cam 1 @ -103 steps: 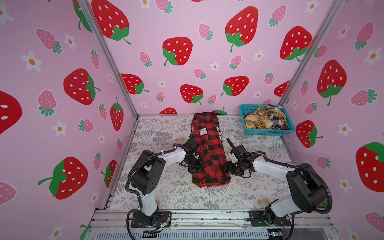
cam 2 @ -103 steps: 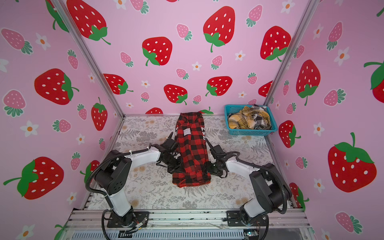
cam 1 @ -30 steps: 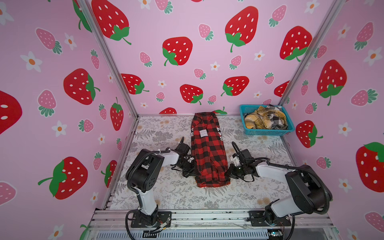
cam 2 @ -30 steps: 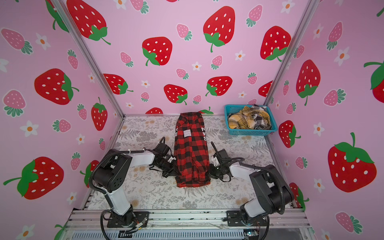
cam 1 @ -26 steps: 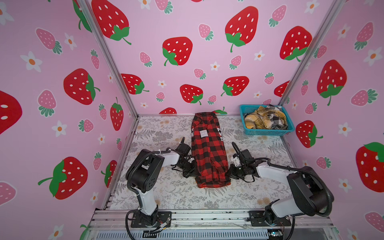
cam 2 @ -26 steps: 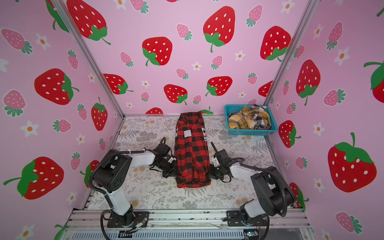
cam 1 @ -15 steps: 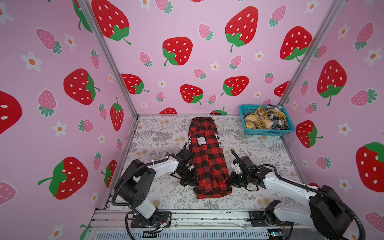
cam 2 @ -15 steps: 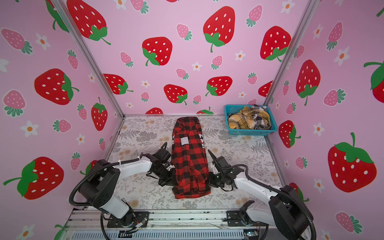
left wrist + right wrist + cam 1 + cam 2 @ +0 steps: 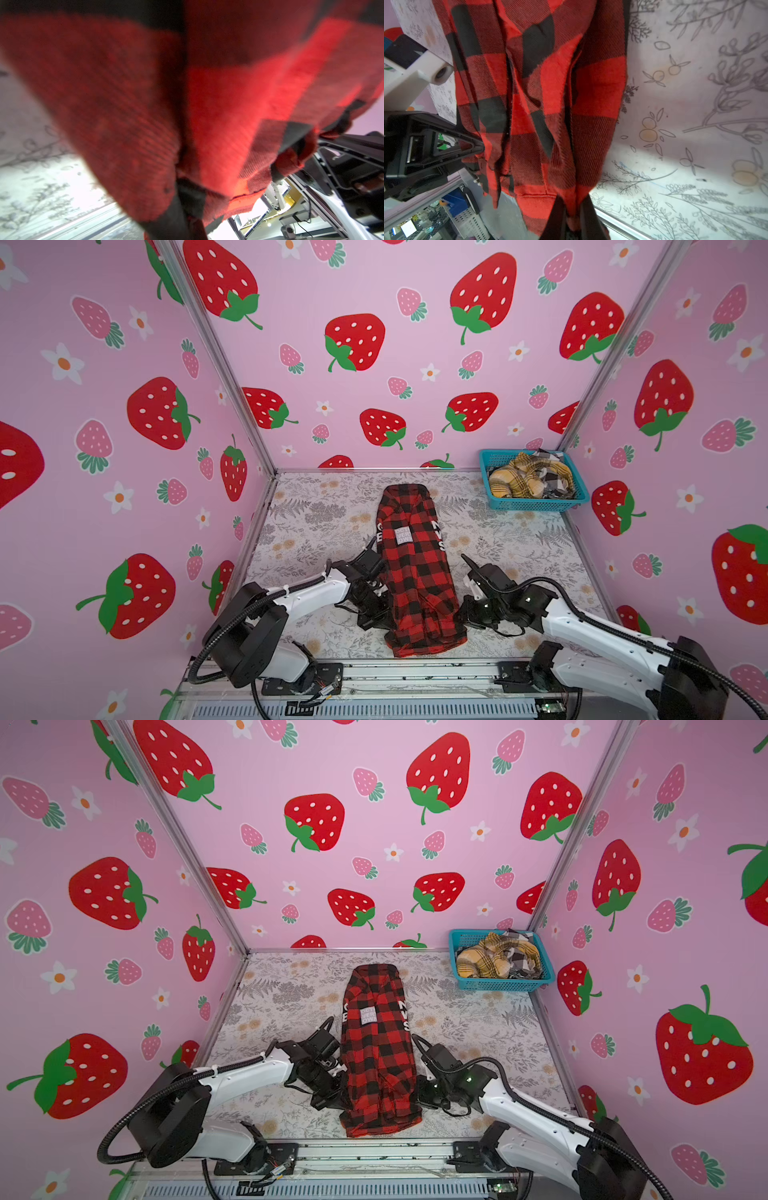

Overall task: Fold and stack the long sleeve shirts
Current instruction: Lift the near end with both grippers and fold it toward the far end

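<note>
**Folding stage, both arms at the hem.** The red-and-black shirt (image 9: 417,564), folded inward into a long narrow band, is lying lengthwise along the middle of the flower-printed table (image 9: 320,522) in both top views. Its collar end is pointing toward the back wall and its hem end is reaching almost to the near edge. A white label (image 9: 403,536) is showing on the upper face near the collar, and parts of white letters (image 9: 437,533) are peeking out along both long edges. The left gripper (image 9: 384,618) is pressing in at the left edge of the hem end and the right gripper (image 9: 461,614) at the right edge, directly opposite, so that the cloth is bunching between them. In the right wrist view the two dark fingers (image 9: 589,222) are standing closed tight with a fold of red cloth pinched between them, the rest of the shirt stretching away over the table. In the left wrist view the cloth, blurred, is filling most of the frame and is gathering down into the dark fingers (image 9: 168,224), which are clamped on it. Whether the hem end is raised clear of the table cannot be told from the top views. A teal basket (image 9: 536,504) is sitting in the far right corner, well apart from the shirt, and is holding a heap of yellow plaid and black-and-white checked clothes (image 9: 519,485).
</note>
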`<state>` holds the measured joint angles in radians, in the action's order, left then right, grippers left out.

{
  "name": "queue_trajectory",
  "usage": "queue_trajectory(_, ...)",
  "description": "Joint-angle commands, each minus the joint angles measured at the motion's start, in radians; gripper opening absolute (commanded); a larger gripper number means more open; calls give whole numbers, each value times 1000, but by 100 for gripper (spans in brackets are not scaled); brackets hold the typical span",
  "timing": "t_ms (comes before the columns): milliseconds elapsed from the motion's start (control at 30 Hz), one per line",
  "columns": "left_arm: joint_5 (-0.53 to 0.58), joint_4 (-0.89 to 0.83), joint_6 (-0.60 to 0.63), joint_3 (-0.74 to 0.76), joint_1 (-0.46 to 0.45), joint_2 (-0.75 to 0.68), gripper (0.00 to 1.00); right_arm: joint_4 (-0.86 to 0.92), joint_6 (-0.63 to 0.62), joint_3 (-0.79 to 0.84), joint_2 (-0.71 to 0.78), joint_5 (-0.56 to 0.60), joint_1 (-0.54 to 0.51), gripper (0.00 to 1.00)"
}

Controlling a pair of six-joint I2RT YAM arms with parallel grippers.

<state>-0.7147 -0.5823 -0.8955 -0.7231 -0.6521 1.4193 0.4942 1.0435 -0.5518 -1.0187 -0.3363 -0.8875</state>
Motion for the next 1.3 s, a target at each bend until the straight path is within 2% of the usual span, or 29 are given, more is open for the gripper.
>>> queue_trajectory(0, -24, -6, -45, -110, 43, -41, 0, 26, -10, -128, -40, 36, 6, 0)
queue_trajectory(233, -81, 107, -114, -244, 169, 34, 0, -31, -141, -352, -246, -72, 143, 0)
queue_trajectory(300, -104, 177, -141, -276, 211, 91, 0, -35, -180, -429, -328, -113, 189, 0)
queue_trajectory(567, -123, 239, -150, -565, 369, 379, 0, -17, -315, -783, -666, -238, 352, 0)
queue_trajectory(700, -119, 183, -114, -680, 363, 436, 0, 15, -350, -883, -741, -241, 368, 0)
queue_trajectory(833, -111, 170, -90, -599, 324, 390, 0, -47, -318, -745, -658, -233, 348, 0)
queue_trajectory(1000, -67, 181, -85, -341, 287, 238, 0, -104, -255, -494, -508, -194, 257, 0)
queue_trajectory(1267, -13, 189, -140, 50, 217, -66, 0, -159, -54, -179, -240, -104, 69, 0)
